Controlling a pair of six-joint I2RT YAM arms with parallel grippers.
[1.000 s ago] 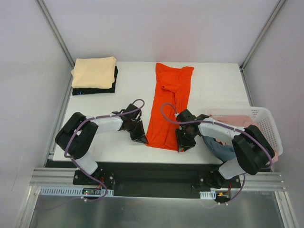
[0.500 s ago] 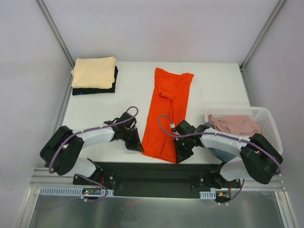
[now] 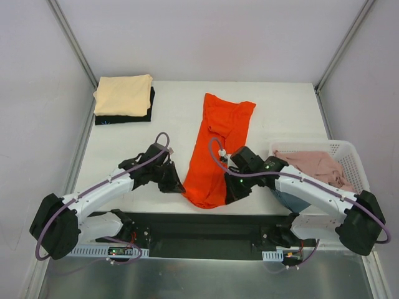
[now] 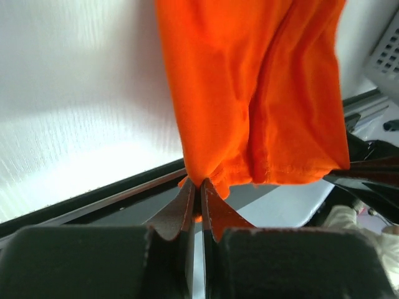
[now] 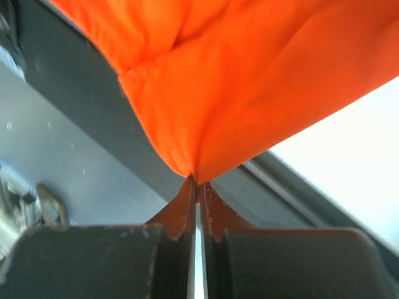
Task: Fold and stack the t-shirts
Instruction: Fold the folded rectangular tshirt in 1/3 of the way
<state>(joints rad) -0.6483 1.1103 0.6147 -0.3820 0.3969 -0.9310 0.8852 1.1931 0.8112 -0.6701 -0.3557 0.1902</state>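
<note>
So the orange-red t-shirt (image 3: 218, 140) is a long narrow strip down the middle of the desk (image 3: 287, 112), collar end toward the back and hem end at the near edge. The left end effector (image 3: 177, 187) has its fingers pinched right down on the hem's left corner. You can see it in the left wrist cam, both tips squeezed together with a bit of orange cloth bunched between them. The right end effector (image 3: 230, 195) has the right corner the same way, fingers closed on a little peak of fabric. The near end of the shirt looks lifted, sagging a bit between the two grips, while the far part lies flat on the desk. In the far left corner there's a folded pale yellow-cream t-shirt (image 3: 123, 93) sitting on top of a folded black t-shirt (image 3: 124, 116), well apart from the orange one. On the right edge is a white lattice basket (image 3: 356, 163) with a pink t-shirt (image 3: 317, 164) crumpled in it, and a dusty blue t-shirt (image 3: 290, 200) peeks out just under the right arm, beside the basket.
</note>
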